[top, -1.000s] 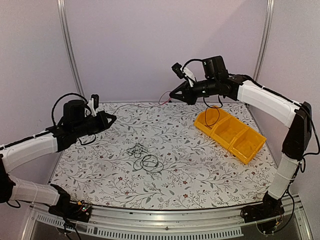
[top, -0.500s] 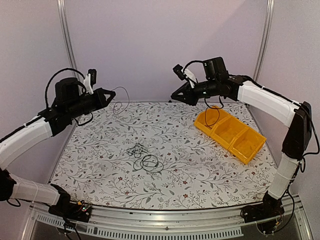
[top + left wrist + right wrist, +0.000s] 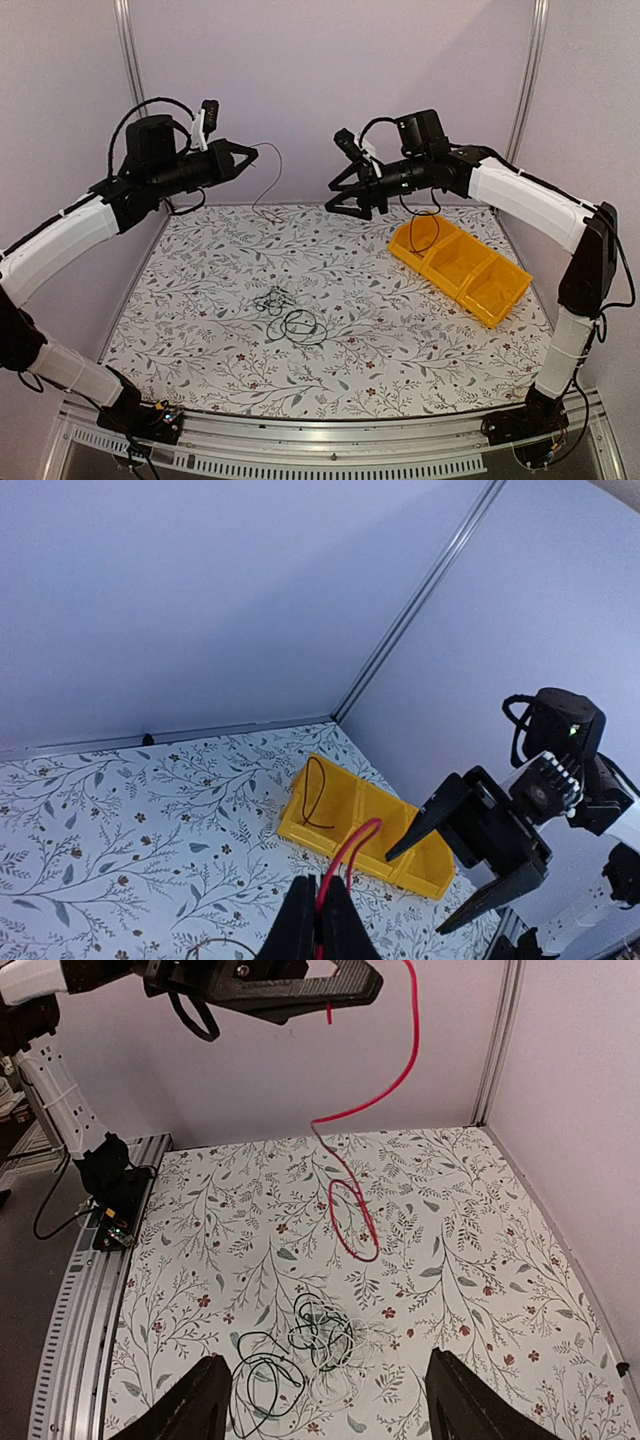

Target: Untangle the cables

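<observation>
Left arm: raised high over the far left corner of the table point(image 3: 400, 340), reaching toward the centre. The left gripper point(image 3: 250, 152) has its fingers pressed together on a red cable point(image 3: 279, 165). The left wrist view shows the strand coming out from between the closed tips point(image 3: 320, 925) and arching upward point(image 3: 345, 855).

Red cable: clear of the other wires. It leaves the pinch, bends, and hangs down toward the far edge of the floral cloth. In the right wrist view it drops from the left gripper point(image 3: 340, 985) as a long curve point(image 3: 400, 1070) ending in a small loop low over the cloth. Cannot tell whether that loop touches the surface.

Centre of table: the clump of cables point(image 3: 290, 315) lies flat on the cloth, well apart from both arms. It is made of thin black loops mixed with whitish strands point(image 3: 300, 1345).

Right arm: stretched in from the right, at about the same height as the left one. The right gripper point(image 3: 335, 197) faces the left gripper across a gap, its fingers spread wide with nothing between them. This is confirmed from the left wrist point(image 3: 425, 890) and from its own camera point(image 3: 325, 1360).

Far right: a yellow bin point(image 3: 505, 285) with three compartments sits on the cloth at an angle. A black cable point(image 3: 425, 232) lies coiled in the end compartment nearest the right gripper, also seen from the left wrist point(image 3: 315, 795), bin wall at point(image 3: 300, 835).
</observation>
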